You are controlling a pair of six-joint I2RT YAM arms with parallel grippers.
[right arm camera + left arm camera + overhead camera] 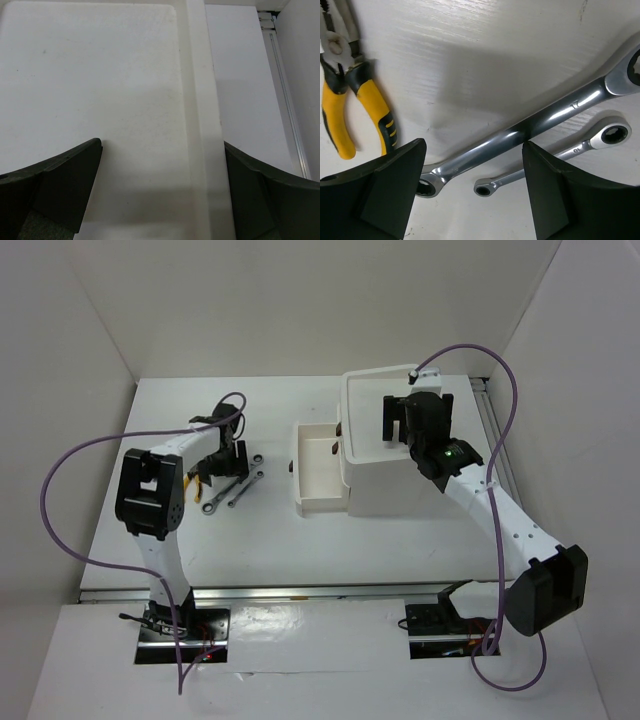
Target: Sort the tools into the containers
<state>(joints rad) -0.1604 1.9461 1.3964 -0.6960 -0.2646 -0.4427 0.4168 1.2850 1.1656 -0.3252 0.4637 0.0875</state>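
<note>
Two silver ratchet wrenches lie side by side on the table: the large one marked 17 (545, 117) (218, 498) and the small one marked 10 (560, 155) (247, 488). Yellow-handled pliers (345, 100) (197, 480) lie left of them. My left gripper (474, 190) (225, 455) is open and empty, low over the large wrench. My right gripper (162, 190) (405, 420) is open and empty above the white cabinet's top tray (200, 100) (365, 380), which looks bare. The green-handled screwdrivers are not in view.
One white drawer (305, 502) is pulled out to the left of the cabinet. A small dark red thing (333, 448) shows at its inner right side; I cannot tell what it is. A metal rail (280, 90) runs along the table's right edge.
</note>
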